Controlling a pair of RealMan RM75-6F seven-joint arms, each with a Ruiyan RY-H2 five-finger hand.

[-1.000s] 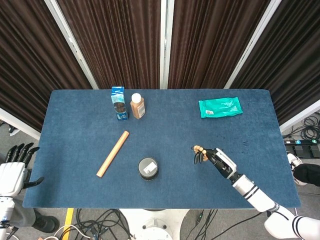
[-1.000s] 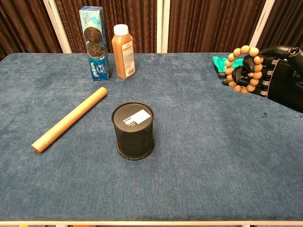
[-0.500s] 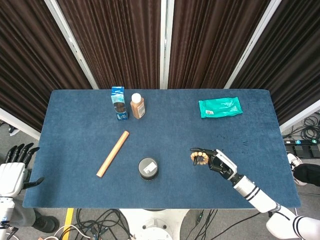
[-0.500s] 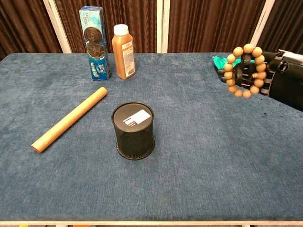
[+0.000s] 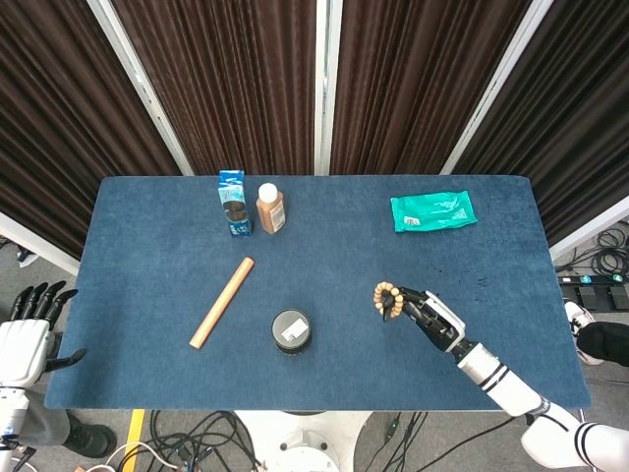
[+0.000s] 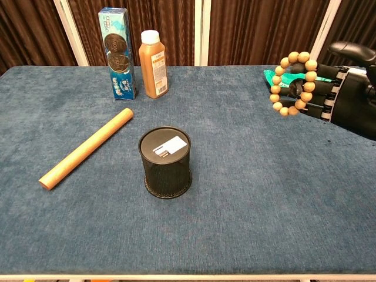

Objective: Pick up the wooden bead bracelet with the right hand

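Right hand (image 6: 329, 88) holding bracelet (image 6: 291, 84) clear above worktop (image 6: 235, 194), right side, loop hanging over fingertips only. Risk: beads sliding off if fingers are loosening or tilting down. Left hand (image 5: 25, 339) idling open, near-left.

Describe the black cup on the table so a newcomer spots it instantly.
Start at the blue table and look to its near edge, roughly mid-width. The black mesh cup stands upside down there, apart from everything, just right of the wooden stick. It is the only dark, round thing on the table, and a white label sits on its top.
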